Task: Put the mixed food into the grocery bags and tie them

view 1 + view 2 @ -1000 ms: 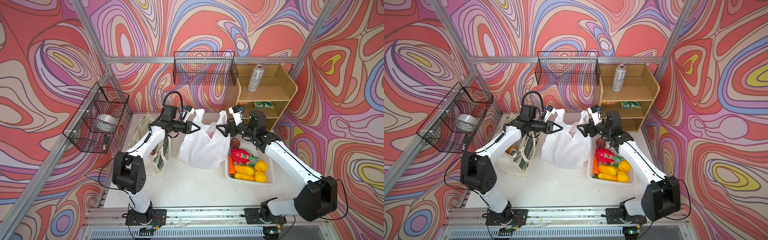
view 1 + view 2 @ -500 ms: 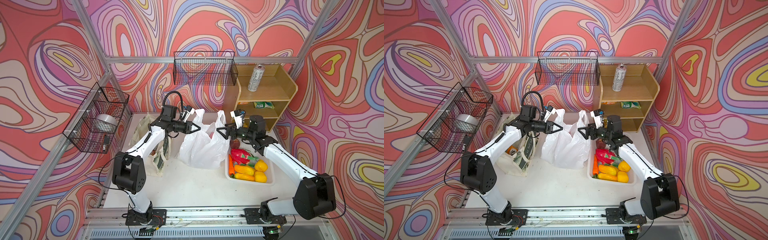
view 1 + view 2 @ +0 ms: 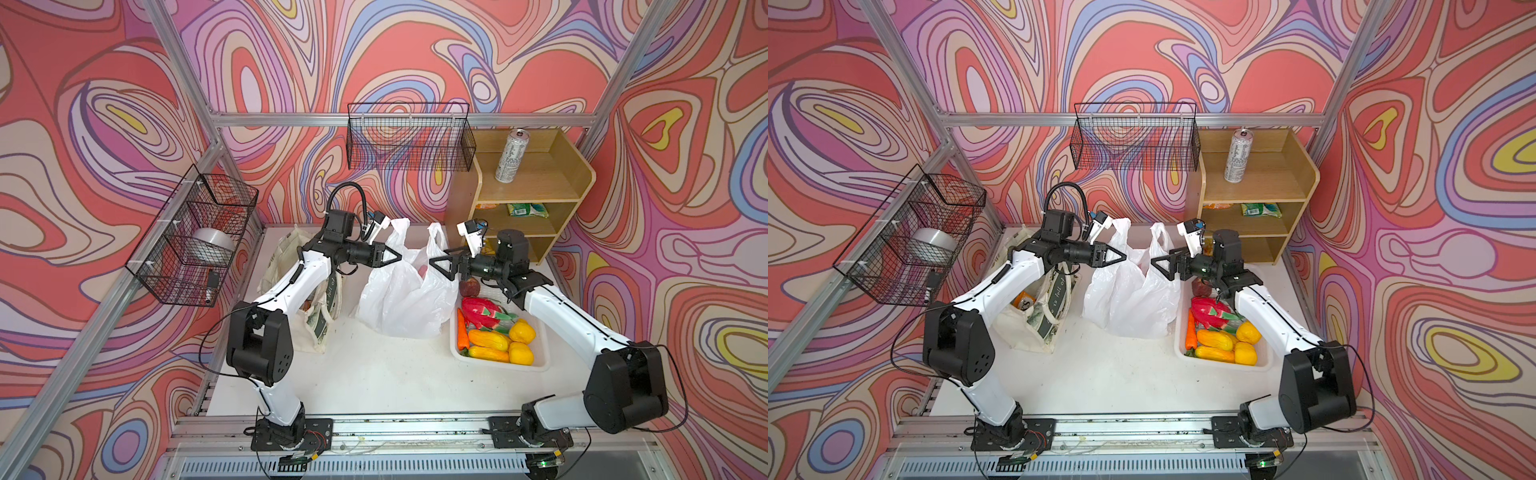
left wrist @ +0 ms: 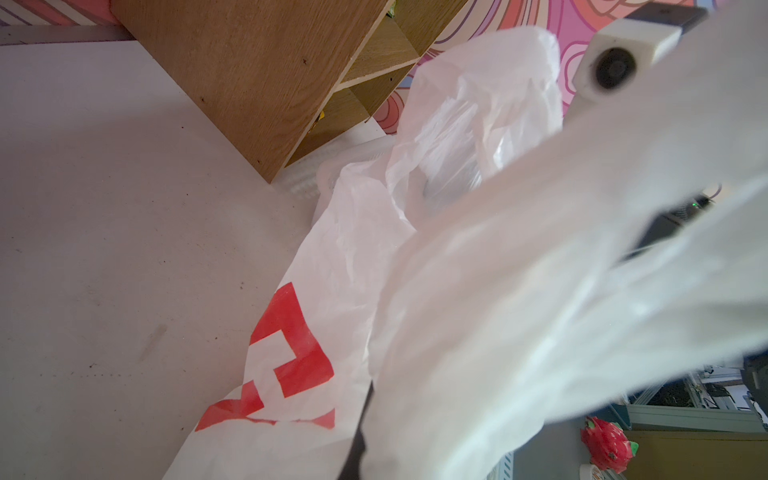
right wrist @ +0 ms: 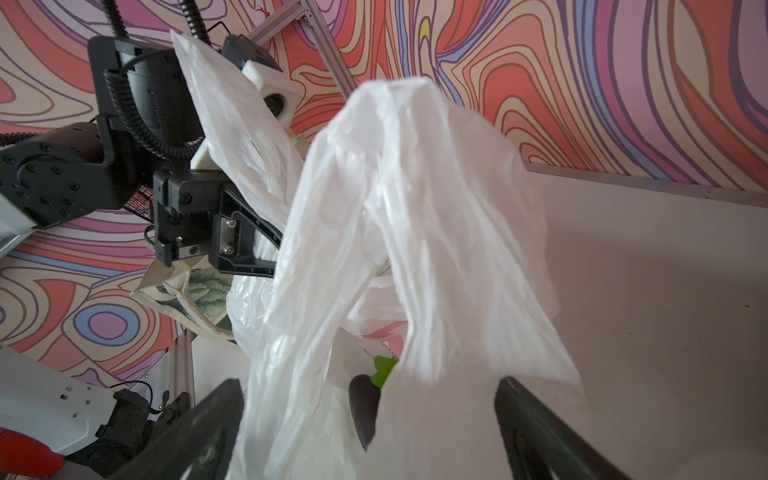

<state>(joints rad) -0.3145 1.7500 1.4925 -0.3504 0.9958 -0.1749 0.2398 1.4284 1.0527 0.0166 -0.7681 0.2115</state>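
bag: white plastic bag point(image 3: 401, 307) stands mid-table, mouth up. The eggplant point(image 5: 363, 409) looks to be inside it.
left gripper point(image 3: 397, 257): pressed together, pinching the bag's top edge by one handle.
right gripper point(image 3: 434, 262): spread wide, with the bag's other handle loop point(image 5: 399, 174) hanging between the jaws, not pinched yet.
how I'd do it: close low on the loop, catch both plies, then pull gently away from the bag. The thin film could slip or tear.
leftovers: basket point(image 3: 540, 362) just beside the bag, with produce in it.
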